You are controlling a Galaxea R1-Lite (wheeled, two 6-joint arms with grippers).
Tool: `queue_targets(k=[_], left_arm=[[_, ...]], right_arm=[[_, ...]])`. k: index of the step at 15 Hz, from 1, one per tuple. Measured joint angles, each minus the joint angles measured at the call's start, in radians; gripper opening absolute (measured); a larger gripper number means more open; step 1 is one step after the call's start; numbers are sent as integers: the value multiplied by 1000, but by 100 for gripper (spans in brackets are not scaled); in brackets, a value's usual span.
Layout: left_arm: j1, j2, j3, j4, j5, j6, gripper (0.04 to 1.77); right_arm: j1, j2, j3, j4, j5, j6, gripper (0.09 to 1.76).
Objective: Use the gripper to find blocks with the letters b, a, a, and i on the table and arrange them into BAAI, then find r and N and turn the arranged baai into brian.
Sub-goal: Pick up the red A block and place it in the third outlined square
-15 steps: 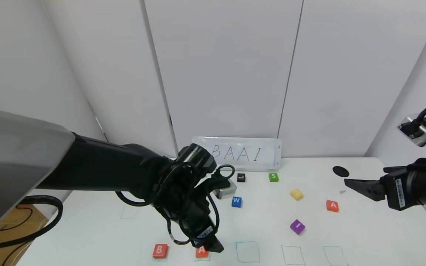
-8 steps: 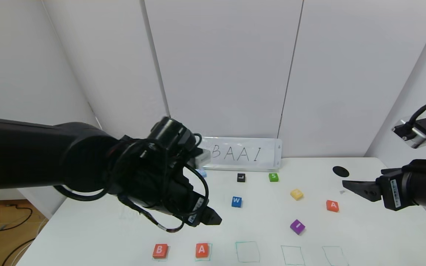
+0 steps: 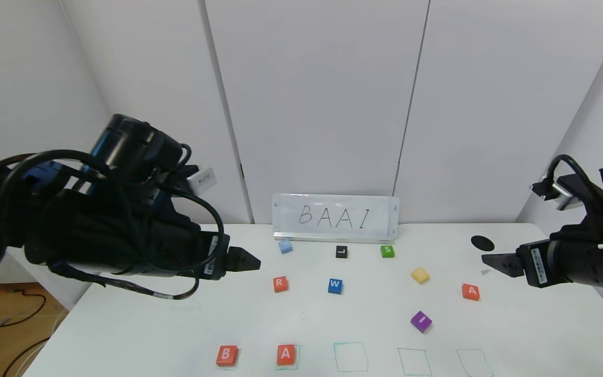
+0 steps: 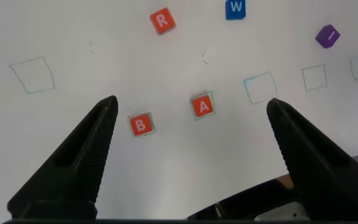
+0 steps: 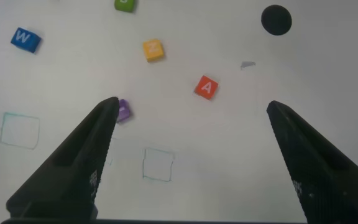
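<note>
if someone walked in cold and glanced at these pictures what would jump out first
Probably the bulky black left arm with its open left gripper raised over the left of the table. Next, the sign reading BAAI at the back edge, and the orange-red B block and A block side by side at the near edge, beside empty green squares. Other coloured letter blocks lie scattered mid-table, and the open right gripper hovers at the right.

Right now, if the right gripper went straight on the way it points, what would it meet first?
Probably the tabletop: the right gripper, open, points down across the table, passing behind the second A block. Height is hard to judge.
</note>
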Motion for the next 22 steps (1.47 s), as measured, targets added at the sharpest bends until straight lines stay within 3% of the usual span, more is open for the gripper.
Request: queue_targets(k=[4, 6, 14, 22], left_arm=[[29, -49, 2, -2, 9, 6, 170], [35, -61, 2, -4, 51, 10, 170], [46, -87, 20, -52, 79, 25, 171], [44, -96, 32, -52, 85, 43, 172]], right_arm=[[-69, 99, -75, 86, -26, 47, 171], [-92, 153, -122, 125, -22, 88, 171], [-140, 405, -250, 135, 0, 191, 171], [-153, 567, -289, 124, 0, 254, 171]])
